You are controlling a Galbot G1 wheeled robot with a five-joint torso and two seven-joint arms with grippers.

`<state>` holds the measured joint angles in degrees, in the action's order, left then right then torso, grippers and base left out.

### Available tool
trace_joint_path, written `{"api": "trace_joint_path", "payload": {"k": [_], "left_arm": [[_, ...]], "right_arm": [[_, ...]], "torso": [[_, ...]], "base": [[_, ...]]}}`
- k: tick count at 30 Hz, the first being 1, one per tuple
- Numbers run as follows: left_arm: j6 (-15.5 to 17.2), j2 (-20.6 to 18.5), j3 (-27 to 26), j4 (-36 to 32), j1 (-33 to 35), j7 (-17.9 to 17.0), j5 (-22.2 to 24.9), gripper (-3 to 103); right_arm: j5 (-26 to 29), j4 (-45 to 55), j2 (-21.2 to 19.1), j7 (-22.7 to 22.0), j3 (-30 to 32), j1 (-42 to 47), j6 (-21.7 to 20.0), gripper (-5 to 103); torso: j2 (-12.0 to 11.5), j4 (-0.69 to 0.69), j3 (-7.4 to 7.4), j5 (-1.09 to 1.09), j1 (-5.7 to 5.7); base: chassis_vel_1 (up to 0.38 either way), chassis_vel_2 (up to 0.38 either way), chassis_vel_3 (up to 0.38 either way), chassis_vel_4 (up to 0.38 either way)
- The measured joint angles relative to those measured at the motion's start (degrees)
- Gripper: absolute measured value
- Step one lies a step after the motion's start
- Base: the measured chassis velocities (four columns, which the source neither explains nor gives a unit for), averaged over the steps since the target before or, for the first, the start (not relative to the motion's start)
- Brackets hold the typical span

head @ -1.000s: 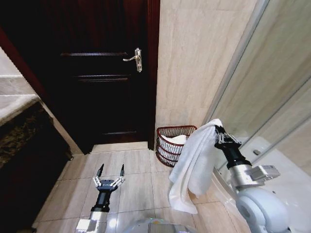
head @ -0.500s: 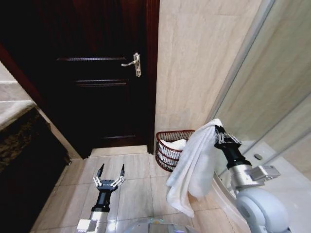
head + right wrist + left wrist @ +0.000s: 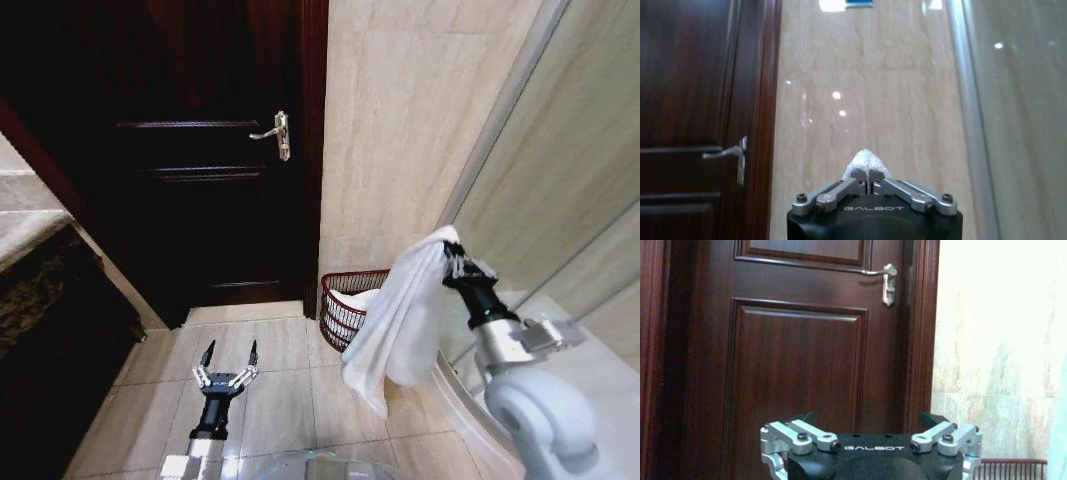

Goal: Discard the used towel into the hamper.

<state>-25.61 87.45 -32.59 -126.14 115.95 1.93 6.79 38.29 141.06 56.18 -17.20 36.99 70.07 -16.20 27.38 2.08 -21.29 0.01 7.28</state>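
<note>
A white towel hangs in long folds from my right gripper, which is shut on its top corner at waist height on the right. A tuft of the towel pokes out between the closed fingers in the right wrist view. The dark reddish-brown hamper stands on the floor against the tiled wall, partly behind the towel's lower end, with white cloth inside it. Its rim shows low in the left wrist view. My left gripper hovers open and empty over the floor tiles at lower left.
A dark wooden door with a metal lever handle fills the back left. A stone-topped counter juts in at left. A glass shower panel and its curved base run along the right. Beige floor tiles lie ahead.
My right gripper has lifted the towel slightly and swung it up; its lower end now hangs higher, closer over the hamper. The view shifted a little. The left arm stayed put.
</note>
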Motion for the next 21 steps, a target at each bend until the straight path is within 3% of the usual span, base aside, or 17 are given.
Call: {"api": "trace_joint_path", "payload": {"k": [9,16,21], "left_arm": [[-0.7,2.2,-1.7,-0.3,2.5,-0.8,-1.8,100],[-0.8,3.7,-1.5,-0.9,3.0,-0.9,-2.7,100],[-0.8,4.3,-0.2,-0.3,2.3,-1.4,-3.9,100]], "right_arm": [[12.8,-10.6,-10.2,-2.5,-4.6,-26.4,-3.8,2],[17.7,-19.1,-14.1,0.1,-7.5,-39.9,-5.0,2],[19.0,-24.6,-15.0,1.4,-13.3,-50.7,-5.2,2]], "torso": [[-0.2,0.01,0.11,0.0,-0.07],[-0.3,0.0,0.15,0.0,-0.1],[-0.3,-0.02,0.18,0.0,-0.11]], "base": [[0.0,0.0,0.0,0.0],[0.0,0.0,0.0,0.0],[0.0,0.0,0.0,0.0]]}}
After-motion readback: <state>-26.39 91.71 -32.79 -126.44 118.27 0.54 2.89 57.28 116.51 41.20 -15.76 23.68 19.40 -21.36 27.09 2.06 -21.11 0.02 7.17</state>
